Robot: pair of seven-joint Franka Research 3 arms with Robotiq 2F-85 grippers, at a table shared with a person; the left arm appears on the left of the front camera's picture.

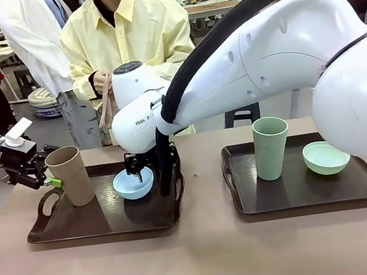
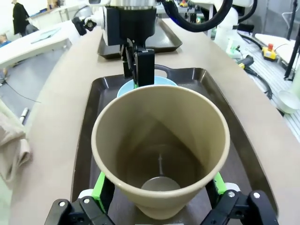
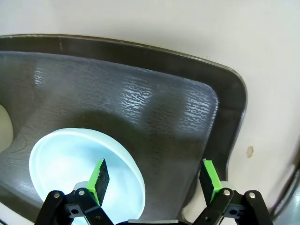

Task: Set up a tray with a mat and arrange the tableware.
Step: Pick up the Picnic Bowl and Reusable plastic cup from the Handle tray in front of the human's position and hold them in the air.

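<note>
On the tan bench (image 1: 208, 258) the left tray (image 1: 106, 221), dark brown with handle cut-outs at its ends, serves as the anchor. The tan cup (image 1: 70, 175) stands on this tray's left part, mouth up, and the light blue bowl (image 1: 134, 185) sits on the tray's floor right of its middle, apart from the cup. The left pincer (image 1: 51, 179) reaches in from beyond the tray's left end at a low height and is spread wide, with one green-padded finger on each side of the tan cup; the left wrist view shows the cup's wall filling the gap between the pads, though whether they actually press on it cannot be told. The right pincer (image 1: 136, 176) points down over the tray's right part, also spread apart and gripping nothing. In the right wrist view one of its fingers (image 3: 99, 176) hangs over the bowl's hollow and the other stands outside the bowl, toward the tray's rim. To the right of the left tray, across a strip of bare bench, lies a second tray (image 1: 302, 192) of the same kind, carrying the pale green cup (image 1: 271, 146) on the side nearer the left tray and the pale green bowl (image 1: 325, 158) on the side farther from it. Beyond the left tray's far edge a person in a pale yellow shirt stands with hands (image 1: 101, 84) drawn up to the chest.
</note>
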